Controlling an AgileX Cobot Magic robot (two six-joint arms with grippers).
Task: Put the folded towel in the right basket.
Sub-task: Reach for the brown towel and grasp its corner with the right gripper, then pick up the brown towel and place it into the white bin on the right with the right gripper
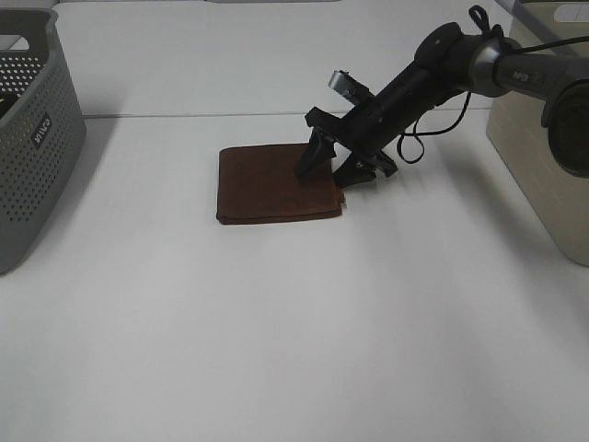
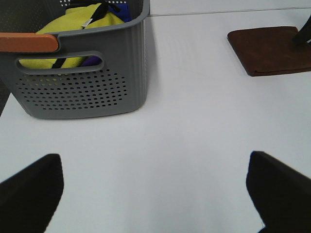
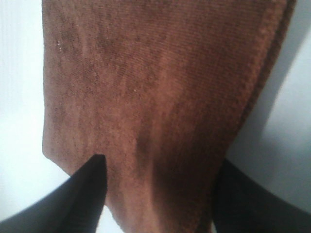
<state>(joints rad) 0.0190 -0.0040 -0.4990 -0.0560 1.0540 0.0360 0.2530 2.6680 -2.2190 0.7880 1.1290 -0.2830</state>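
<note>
The folded brown towel (image 1: 273,184) lies flat on the white table and also shows far off in the left wrist view (image 2: 269,50). My right gripper (image 1: 329,168) is open at the towel's right end. One finger rests on top of the towel, the other stands just off its right edge. In the right wrist view the towel (image 3: 155,87) fills the frame between the two dark fingertips (image 3: 92,187). The right basket (image 1: 543,175) is beige and stands at the table's right edge. My left gripper (image 2: 155,194) is open and empty over bare table.
A grey perforated basket (image 1: 32,138) stands at the left edge. In the left wrist view this basket (image 2: 82,92) holds yellow and blue cloth. The right arm's cable hangs beside the beige basket.
</note>
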